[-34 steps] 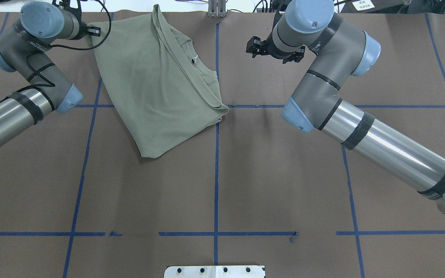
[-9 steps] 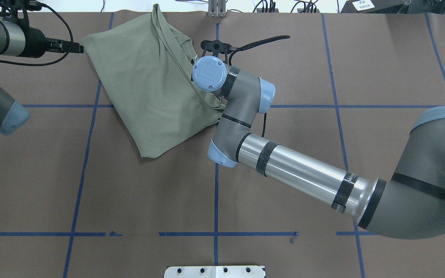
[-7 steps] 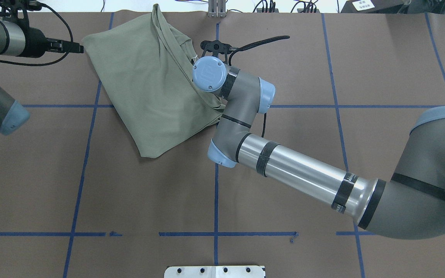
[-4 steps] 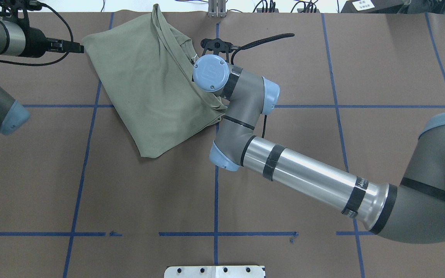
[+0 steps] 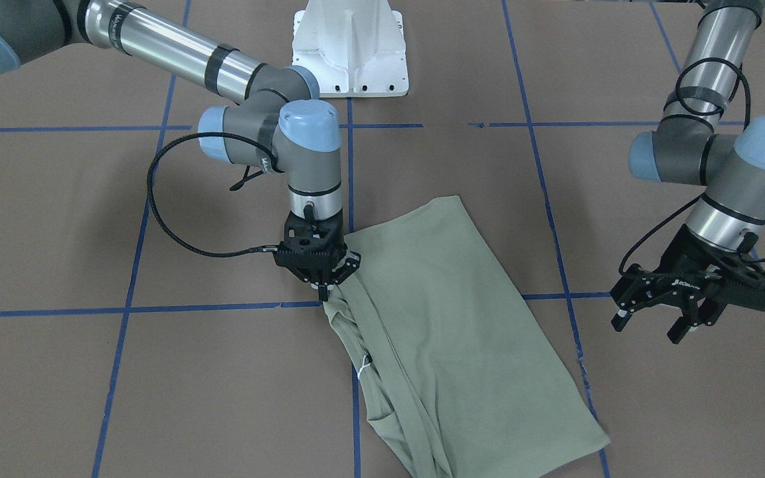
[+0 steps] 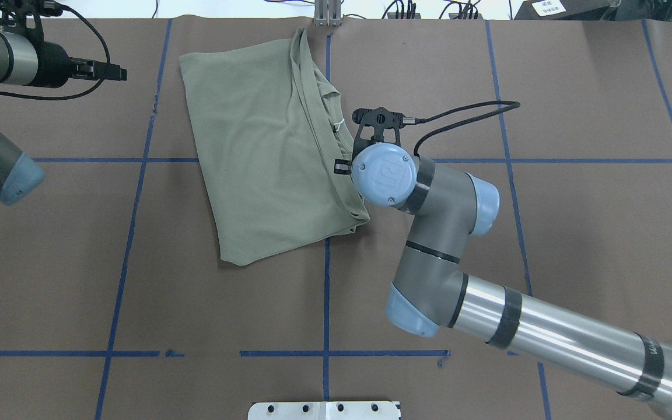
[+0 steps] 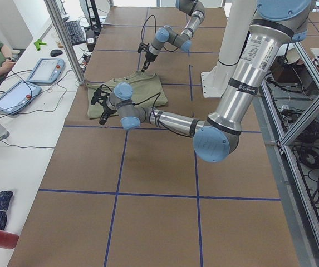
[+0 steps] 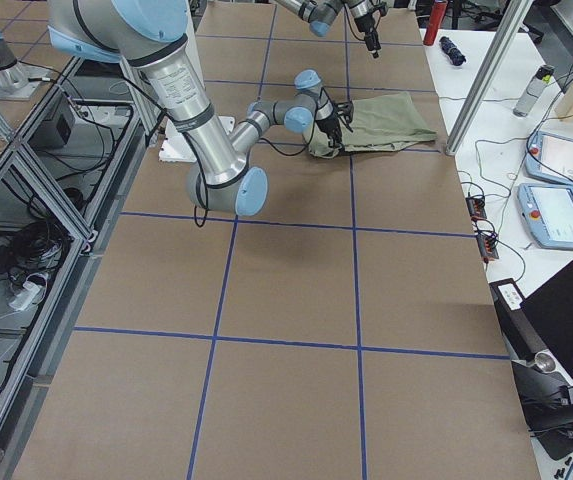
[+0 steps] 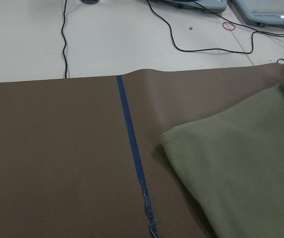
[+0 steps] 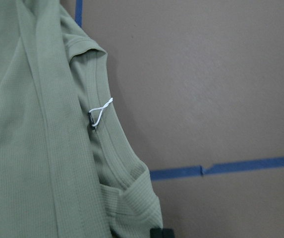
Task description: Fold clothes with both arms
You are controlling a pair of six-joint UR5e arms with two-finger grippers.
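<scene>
Sage-green knit, the shirt [image 5: 449, 318] lies folded lengthwise on the brown surface [image 5: 90, 398], toward the side far from my base, with its layers stacked along the collar edge. My right end effector [image 5: 323, 291] points down at a slant, its fingers closed on a pinch of fabric at the shirt's corner beside the neck. My left end effector [image 5: 651, 317] hangs spread wide, well apart from the cloth and holding nothing.

I judge this step to be positioning the shirt by that corner. To do it well I should hold the pinch firm, lift only slightly and move slowly, so the stacked layers do not slide apart. My left end effector should take the opposite corner, so both share the pull.

From the front, the closed fingers and the bunched cloth show plainly. Overhead, my wrist's blue cap [image 6: 382, 175] hides them, but the shirt's whole outline and its skew to the tape lines [image 6: 326, 291] appear. My right wrist view alone shows the white tag string [image 10: 99, 110] close up.
</scene>
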